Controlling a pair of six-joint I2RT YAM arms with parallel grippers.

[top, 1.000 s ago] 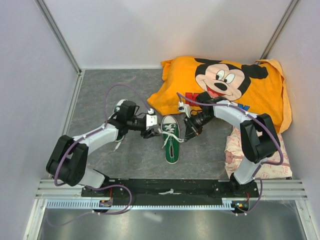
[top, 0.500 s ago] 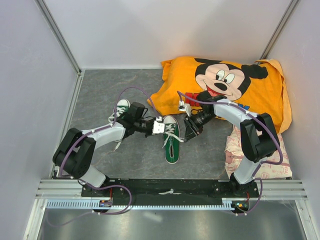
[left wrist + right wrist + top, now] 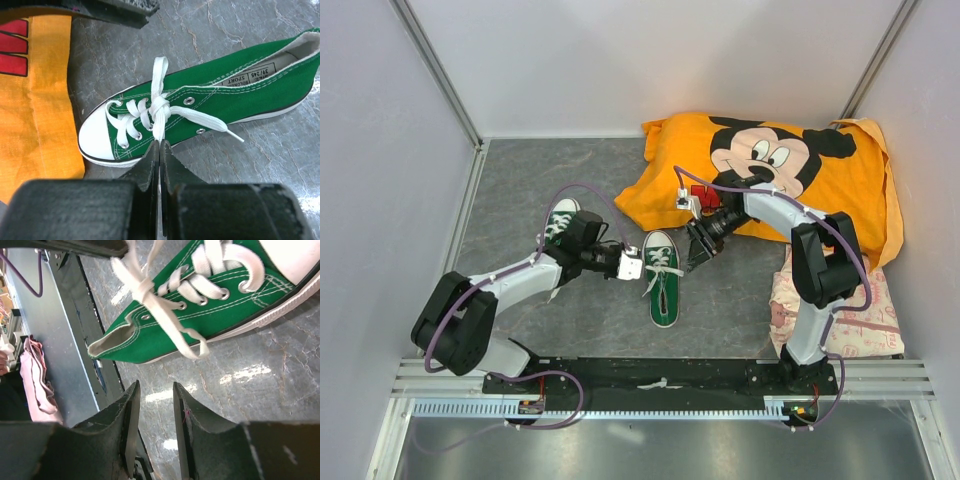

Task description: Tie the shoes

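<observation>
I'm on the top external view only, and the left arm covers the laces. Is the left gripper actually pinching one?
Observer: Yes. The left wrist view shows the left gripper shut on a white lace that runs straight from the knot.
Operator: Is a bow formed?
Observer: Yes, a bow. There is a loop standing out from that knot on the green shoe, with one end trailing onto the floor.
Operator: And the right side?
Observer: The right gripper is open and empty, with bare floor between its fingers.
</observation>
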